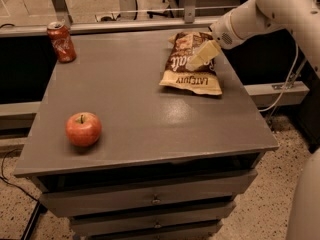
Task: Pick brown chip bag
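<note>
The brown chip bag [192,80] is lying flat at the far right of the grey tabletop [140,109]. The tool [202,55] is hovering right over its middle, and honestly I can't tell if it's open or closed. An apple [83,129] is sitting front left, and a soda can [61,41] is standing back left.

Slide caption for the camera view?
Gripper over the brown chip bag on a gray cabinet; apple and can apart.

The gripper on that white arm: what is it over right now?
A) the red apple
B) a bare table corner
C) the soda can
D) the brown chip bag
D: the gripper is right over the brown chip bag, far from the apple and the can.
</note>
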Motion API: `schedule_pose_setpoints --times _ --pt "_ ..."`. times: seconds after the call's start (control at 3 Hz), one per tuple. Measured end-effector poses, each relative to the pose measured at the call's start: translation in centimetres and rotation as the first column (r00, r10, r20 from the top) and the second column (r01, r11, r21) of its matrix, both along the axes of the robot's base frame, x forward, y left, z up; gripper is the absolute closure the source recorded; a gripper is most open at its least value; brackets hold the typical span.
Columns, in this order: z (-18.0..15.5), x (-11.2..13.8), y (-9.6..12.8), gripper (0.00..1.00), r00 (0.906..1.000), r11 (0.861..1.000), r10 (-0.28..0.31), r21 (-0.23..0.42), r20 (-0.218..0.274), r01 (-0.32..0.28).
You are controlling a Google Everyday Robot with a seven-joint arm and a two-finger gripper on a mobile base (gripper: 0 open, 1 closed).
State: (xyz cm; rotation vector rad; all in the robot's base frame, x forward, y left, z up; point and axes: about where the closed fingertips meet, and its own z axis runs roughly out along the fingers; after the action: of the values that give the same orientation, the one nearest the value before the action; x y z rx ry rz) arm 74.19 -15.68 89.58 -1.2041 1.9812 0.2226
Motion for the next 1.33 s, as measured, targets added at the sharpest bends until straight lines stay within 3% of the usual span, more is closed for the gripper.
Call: schedule_pose_setpoints --times 0.33,0.67,1.0,1.33 --pt "-1.3 1.6 1.7 0.15 0.9991 0.997 0.025 0.068 -0.035 -0.023" --pt "-1.9 2.1 2.4 0.38 0.9973 0.994 0.044 0.103 -0.06 -0.037" --pt "-1.5 2.2 2.7 0.62 0.9968 0.99 0.058 0.129 -0.055 -0.05" --pt "0.1 1.8 3.1 0.87 0.9965 0.983 0.081 0.169 -0.02 -0.077"
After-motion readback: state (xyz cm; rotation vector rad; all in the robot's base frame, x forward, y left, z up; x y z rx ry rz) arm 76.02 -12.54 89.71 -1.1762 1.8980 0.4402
